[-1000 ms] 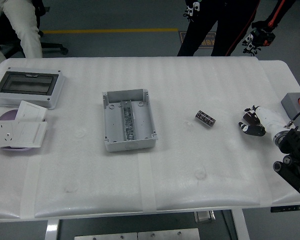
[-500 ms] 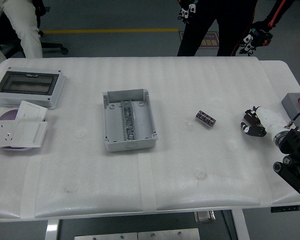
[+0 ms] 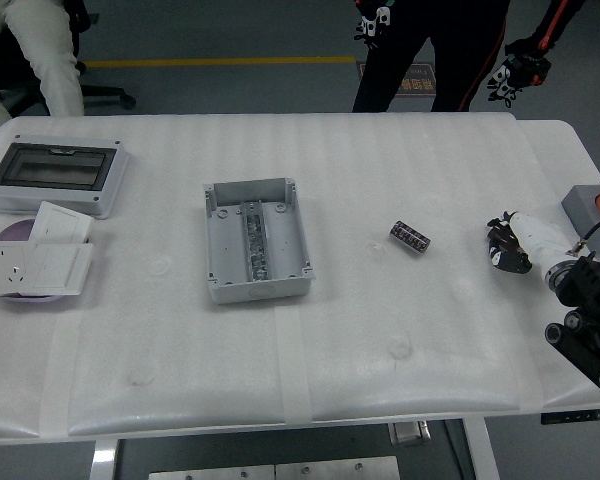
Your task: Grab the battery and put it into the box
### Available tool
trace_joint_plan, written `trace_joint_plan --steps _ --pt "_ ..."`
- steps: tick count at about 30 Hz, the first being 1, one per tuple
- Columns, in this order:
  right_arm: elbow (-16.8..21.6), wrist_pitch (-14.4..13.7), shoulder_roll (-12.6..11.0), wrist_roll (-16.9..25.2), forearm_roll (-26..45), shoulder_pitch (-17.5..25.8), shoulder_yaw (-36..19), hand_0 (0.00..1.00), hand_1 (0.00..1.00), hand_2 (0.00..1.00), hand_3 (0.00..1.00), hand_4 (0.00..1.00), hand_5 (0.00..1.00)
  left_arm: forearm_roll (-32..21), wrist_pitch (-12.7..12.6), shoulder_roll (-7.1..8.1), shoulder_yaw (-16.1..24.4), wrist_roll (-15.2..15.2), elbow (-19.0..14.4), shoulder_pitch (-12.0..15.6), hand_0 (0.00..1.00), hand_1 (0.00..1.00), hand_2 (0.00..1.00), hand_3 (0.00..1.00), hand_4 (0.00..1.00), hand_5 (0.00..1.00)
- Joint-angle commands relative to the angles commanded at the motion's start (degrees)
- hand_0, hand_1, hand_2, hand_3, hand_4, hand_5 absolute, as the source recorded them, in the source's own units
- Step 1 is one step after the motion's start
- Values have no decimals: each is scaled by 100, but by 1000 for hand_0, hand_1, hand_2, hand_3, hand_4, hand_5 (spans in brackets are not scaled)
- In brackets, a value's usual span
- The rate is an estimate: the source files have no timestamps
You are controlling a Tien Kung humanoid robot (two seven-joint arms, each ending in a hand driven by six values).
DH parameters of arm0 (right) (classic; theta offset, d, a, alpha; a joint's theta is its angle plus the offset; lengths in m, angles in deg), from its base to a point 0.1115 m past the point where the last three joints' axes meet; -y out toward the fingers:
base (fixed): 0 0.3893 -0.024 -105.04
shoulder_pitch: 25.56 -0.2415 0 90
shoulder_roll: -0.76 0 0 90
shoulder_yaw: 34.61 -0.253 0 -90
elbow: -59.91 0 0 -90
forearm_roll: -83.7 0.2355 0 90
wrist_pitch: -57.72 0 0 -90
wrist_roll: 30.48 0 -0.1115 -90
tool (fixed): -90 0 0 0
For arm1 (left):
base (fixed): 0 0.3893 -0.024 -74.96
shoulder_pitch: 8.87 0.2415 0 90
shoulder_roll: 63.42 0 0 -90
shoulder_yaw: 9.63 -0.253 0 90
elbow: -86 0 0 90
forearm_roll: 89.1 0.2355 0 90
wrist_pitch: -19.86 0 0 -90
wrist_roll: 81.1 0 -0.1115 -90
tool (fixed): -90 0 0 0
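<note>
A small dark battery (image 3: 411, 238) lies flat on the white table, right of centre. The open grey box (image 3: 255, 239) sits left of it, near the middle, with metal fittings inside. My right hand (image 3: 507, 245) hovers low over the table about a hand's width to the right of the battery, fingers loosely curled and holding nothing. My left arm does not show.
A grey enclosure with a dark window (image 3: 54, 174) stands at the far left, with white socket plates (image 3: 35, 263) in front of it. A person in black (image 3: 430, 50) stands at the far side, gloved hands hanging off the table. A grey block (image 3: 586, 206) is at the right edge.
My right hand has drawn slightly right and its fingers have curled in a little. The person's hands have shifted at the far side. Battery and box have not moved.
</note>
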Motion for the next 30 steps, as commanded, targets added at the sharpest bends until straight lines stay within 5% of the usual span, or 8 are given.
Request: trace_joint_plan --steps 12,22,30 --pt "1839 7 124 -227 -186 -1 -216 676 496 553 661 210 2 39 -3 -21 43 15 -2 11 398 563 481 397 2 2" --pt "3414 96 524 -136 201 -147 395 673 490 555 662 162 2 177 39 -32 232 144 -8 31 401 562 499 398 2 2" --pt "3531 -7 1061 48 308 -308 932 718 536 591 680 145 2 358 94 -45 445 308 -15 64 401 562 491 398 2 2"
